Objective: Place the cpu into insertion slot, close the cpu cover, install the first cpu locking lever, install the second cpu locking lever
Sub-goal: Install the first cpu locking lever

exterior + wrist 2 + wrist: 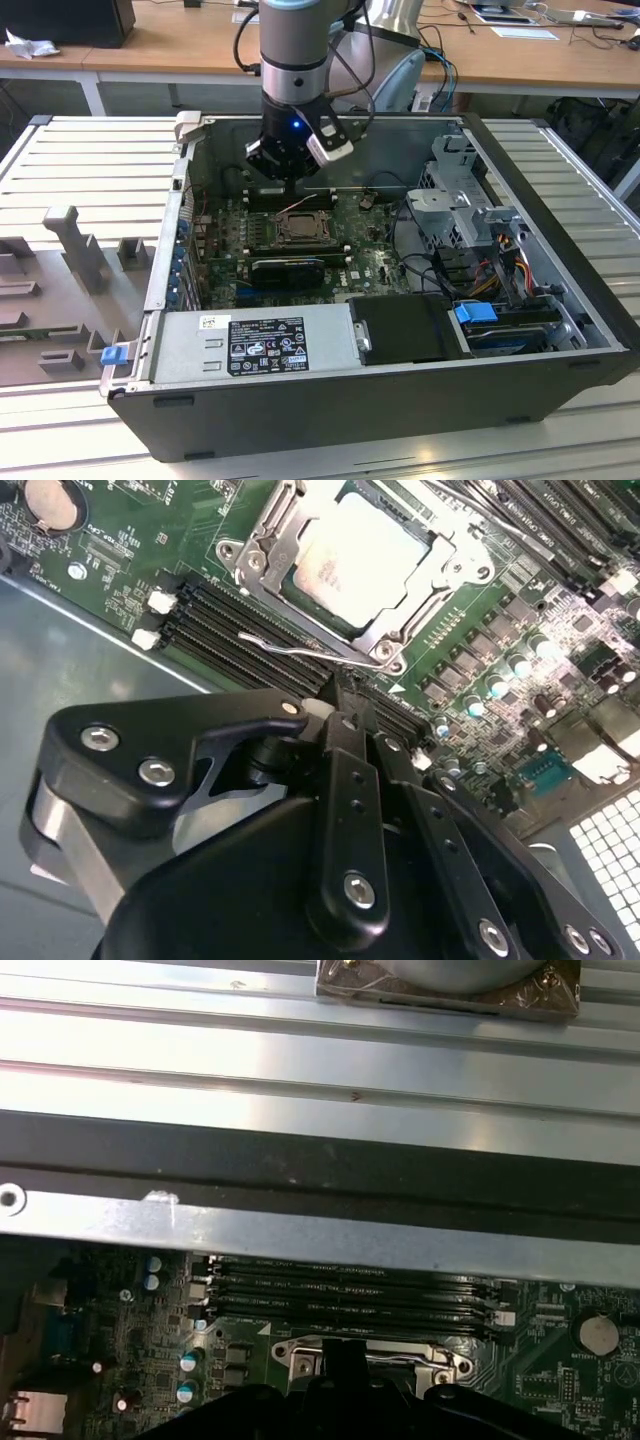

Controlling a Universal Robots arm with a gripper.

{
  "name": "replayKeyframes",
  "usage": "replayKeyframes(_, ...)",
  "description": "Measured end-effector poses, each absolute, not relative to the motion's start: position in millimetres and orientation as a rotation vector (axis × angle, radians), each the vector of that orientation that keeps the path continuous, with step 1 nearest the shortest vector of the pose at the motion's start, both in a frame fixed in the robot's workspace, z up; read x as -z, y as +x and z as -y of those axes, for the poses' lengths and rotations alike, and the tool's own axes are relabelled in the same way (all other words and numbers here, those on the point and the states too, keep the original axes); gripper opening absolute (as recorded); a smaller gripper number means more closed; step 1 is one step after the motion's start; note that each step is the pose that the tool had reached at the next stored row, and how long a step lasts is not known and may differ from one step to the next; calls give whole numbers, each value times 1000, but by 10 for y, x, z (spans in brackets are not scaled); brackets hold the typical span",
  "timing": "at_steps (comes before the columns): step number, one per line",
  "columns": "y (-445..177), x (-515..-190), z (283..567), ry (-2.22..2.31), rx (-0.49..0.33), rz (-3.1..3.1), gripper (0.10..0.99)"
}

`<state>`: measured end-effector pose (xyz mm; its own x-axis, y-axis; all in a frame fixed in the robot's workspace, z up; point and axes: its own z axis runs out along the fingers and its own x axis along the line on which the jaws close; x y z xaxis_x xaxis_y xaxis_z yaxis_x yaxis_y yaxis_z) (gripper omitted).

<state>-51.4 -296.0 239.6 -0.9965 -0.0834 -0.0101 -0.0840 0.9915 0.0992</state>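
The pale silvery cpu (355, 560) lies flat in the insertion slot (300, 228) on the green board. The silver cpu cover (265, 550) is folded down around it, framing the chip. A thin wire locking lever (290, 650) runs along the slot's side nearest the memory slots, with its free end sticking out. My gripper (342, 708) hovers just off that side of the slot, above the memory slots, shut with nothing in it. In the exterior view the gripper (290, 180) hangs a little behind the slot. The first wrist view has the gripper (345, 1352) over the socket's metal edge.
Black memory slots (250, 630) lie between the gripper and the socket. The case's metal wall (300, 1230) stands close behind. A long black card (290, 268), the power supply (260, 345) and a drive cage (470, 200) with cables crowd the case.
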Motion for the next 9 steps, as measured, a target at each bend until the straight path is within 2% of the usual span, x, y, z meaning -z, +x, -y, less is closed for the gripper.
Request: replayKeyframes(9,-447,-2306,2957,-131,-176,-3128,106)
